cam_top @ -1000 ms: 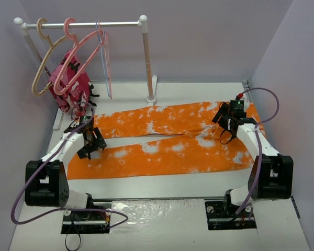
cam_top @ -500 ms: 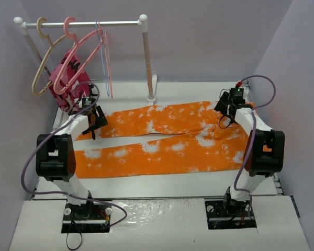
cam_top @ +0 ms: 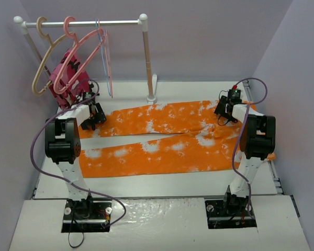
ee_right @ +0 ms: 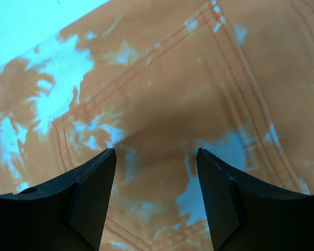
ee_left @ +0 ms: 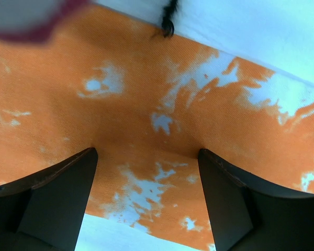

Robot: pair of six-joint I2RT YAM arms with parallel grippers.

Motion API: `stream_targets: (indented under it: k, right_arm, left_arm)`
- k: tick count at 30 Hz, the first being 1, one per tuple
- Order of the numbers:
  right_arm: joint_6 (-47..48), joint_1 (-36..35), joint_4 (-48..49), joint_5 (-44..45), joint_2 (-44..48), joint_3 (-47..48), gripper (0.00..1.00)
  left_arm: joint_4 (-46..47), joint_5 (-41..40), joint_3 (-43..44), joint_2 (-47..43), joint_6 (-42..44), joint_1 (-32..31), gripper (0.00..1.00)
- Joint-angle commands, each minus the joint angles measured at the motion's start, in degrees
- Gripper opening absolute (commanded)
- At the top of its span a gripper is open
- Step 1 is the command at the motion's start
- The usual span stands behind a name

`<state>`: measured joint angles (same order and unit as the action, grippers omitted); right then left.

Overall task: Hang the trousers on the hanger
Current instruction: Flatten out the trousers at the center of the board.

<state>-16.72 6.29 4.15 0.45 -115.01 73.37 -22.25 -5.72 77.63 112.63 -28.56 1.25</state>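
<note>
Trousers (cam_top: 162, 138) lay flat on the white surface (cam_top: 162, 183), waist to the right and both legs running left, while the hanger (cam_top: 72, 34) hung by its hook from the rail (cam_top: 120, 23) at the far left corner, apart from the cloth. Left tool (cam_top: 91, 119) stood low over the left end of the farther leg, fingers (ee_left: 57, 193) spread wide with nothing pinched between them. Right tool (cam_top: 223, 114) was only partly open above the stitched pocket (ee_right: 172, 104) near the waist, holding nothing.

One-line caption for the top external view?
Trousers flat on the table; left pincer at the far leg's end, right pincer at the waist, both open; hanger on rail.
</note>
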Motion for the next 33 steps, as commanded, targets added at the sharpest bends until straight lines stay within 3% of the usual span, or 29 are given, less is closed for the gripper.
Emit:
stream_targets:
  k: [1, 10, 18, 24, 33]
  right_arm:
    - [1.1, 0.6, 1.0, 0.3, -2.9, 3.2, 0.61]
    - [1.2, 0.6, -1.6, 0.5, -5.4, 10.7, 0.62]
    - [-1.2, 0.3, -6.3, 3.0, 7.8, 9.4, 0.65]
    - [-9.7, 0.5, -10.5, 5.2, 22.9, -3.7, 0.68]
    - [-15.8, 0.2, -14.5, 2.0, 40.9, -26.7, 0.70]
  left_arm:
    - [-3.6, -0.4, 2.6, 2.3, 0.2, 3.7, 0.75]
    - [-3.5, -0.3, 6.7, 5.6, 1.2, 5.1, 0.75]
    - [-4.3, 1.7, 4.0, -7.6, 0.5, 4.0, 0.77]
    - [-10.9, 2.7, -6.7, -23.5, -5.1, 1.4, 0.83]
    - [-13.4, 5.3, -32.4, -45.9, -10.7, -3.1, 0.85]
